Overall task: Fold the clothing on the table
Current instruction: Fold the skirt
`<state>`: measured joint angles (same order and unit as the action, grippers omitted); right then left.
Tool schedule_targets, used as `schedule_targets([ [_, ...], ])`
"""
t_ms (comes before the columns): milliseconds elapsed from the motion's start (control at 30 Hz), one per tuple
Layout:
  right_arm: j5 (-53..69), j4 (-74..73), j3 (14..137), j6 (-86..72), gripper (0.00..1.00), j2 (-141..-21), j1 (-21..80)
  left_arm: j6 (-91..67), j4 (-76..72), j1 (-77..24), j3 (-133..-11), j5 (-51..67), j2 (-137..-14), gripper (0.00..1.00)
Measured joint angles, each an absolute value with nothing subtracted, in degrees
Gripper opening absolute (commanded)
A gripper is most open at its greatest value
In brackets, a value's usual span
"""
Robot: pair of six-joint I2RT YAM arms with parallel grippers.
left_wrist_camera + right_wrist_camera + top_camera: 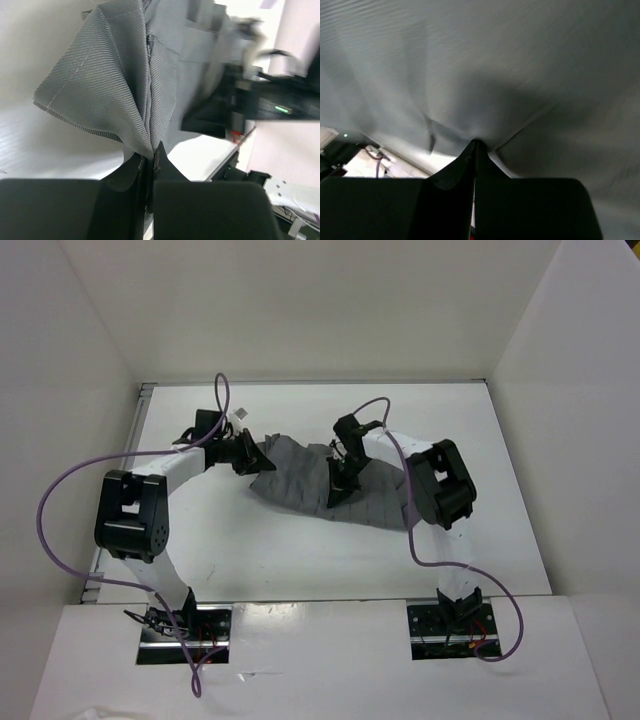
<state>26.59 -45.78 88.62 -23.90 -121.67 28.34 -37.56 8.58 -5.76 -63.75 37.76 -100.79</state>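
The near strip of the table (300, 565), just beyond the arm bases, is bare. The clothing (295, 480) begins past it, in the middle of the top and somewhat toward the far side. In the top view its long axis runs on a slant, from a broad end at the near right, partly under the right arm, to a narrower end at the far left. The right gripper (340, 492) comes first along that line, planted about midway on the cloth. Its wrist view shows the jaws pressed together on a small pucker of grey fabric, with cloth filling everything above them. Farther back and to the left, the left gripper (262, 455) sits at the far-left tip. Its jaws are likewise pinched shut on a gathered corner, which rises from them in a stitched, fanned flap clear of the tabletop. So the bulk of the skirt lies to the right of, and nearer than, the left pinch. A fold along the long axis would probably carry that end toward the near right, over the right gripper's hold. Whether the pinched tip is waistband or hem I cannot tell.
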Motion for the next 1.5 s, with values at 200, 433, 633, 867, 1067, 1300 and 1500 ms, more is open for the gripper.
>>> schedule_targets([
  [200, 28.95, -46.72, 91.22, -24.38, 0.00, -126.23, 28.45, -38.24, 10.33, -6.20, -63.88, 40.49, -95.33, 0.00],
  [433, 32.82, -46.24, 107.79, -24.71, 0.00, -135.68, 30.44, -43.48, 6.74, -8.51, -68.23, 43.62, -91.05, 0.00],
  [633, 33.80, -45.19, 110.59, -25.67, 0.14, -135.87, 30.70, -45.21, 4.69, -8.34, -69.19, 44.23, -91.79, 0.00],
  [867, 28.38, -44.77, 99.09, -27.49, 0.21, -119.94, 23.46, -45.21, 4.62, -7.99, -70.74, 44.53, -97.03, 0.00],
  [1067, 19.90, -44.91, 90.87, -28.10, 0.22, -109.25, 15.25, -45.21, 4.95, -8.73, -73.76, 45.32, -100.47, 0.00],
  [1300, 12.38, -46.06, 86.78, -28.91, 0.22, -114.06, 13.63, -43.99, 6.52, -13.45, -79.64, 45.56, -103.90, 0.00],
  [1500, 11.33, -45.89, 85.54, -28.93, 0.22, -116.75, 13.85, -41.78, 10.07, -19.90, -84.62, 43.51, -110.96, 0.00],
])
